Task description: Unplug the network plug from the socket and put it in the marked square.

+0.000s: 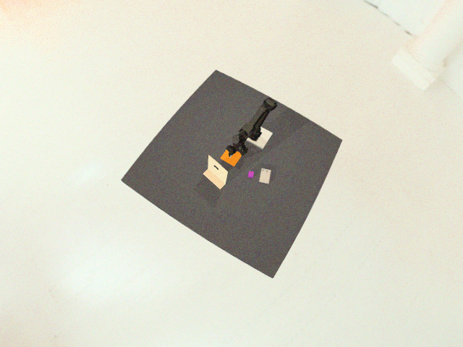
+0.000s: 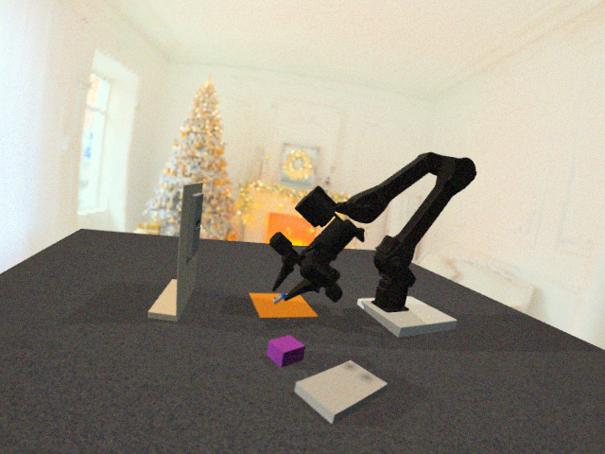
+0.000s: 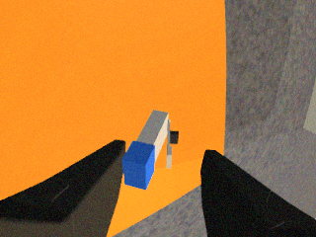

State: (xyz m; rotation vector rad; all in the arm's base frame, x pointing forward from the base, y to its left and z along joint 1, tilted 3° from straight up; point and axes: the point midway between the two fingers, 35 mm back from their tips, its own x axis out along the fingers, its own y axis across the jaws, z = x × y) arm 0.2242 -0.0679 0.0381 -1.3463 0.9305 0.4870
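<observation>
The plug (image 2: pixel 279 298) (image 3: pixel 139 165), with a blue rear end and a grey front, is out of the socket and over the orange marked square (image 1: pixel 234 163) (image 2: pixel 293 311) (image 3: pixel 74 74). My gripper (image 2: pixel 280 294) (image 3: pixel 164 156) is open, low over the square. The plug lies askew between the fingertips. In the wrist view its blue end is close beside the left finger, with a gap to the right finger; I cannot tell whether they touch. The thin tab shows on the plug's right side. The upright panel (image 1: pixel 221 173) (image 2: pixel 185 258) stands beyond the square, its socket (image 1: pixel 215 167) empty.
A purple block (image 1: pixel 250 173) (image 2: pixel 285 350) and a flat pale box (image 1: pixel 265 176) (image 2: pixel 339 391) lie to one side of the square. The arm's white base plate (image 1: pixel 266 139) (image 2: pixel 424 320) is behind the gripper. The panel's foot (image 1: pixel 213 179) (image 2: pixel 164 303) rests on the dark table.
</observation>
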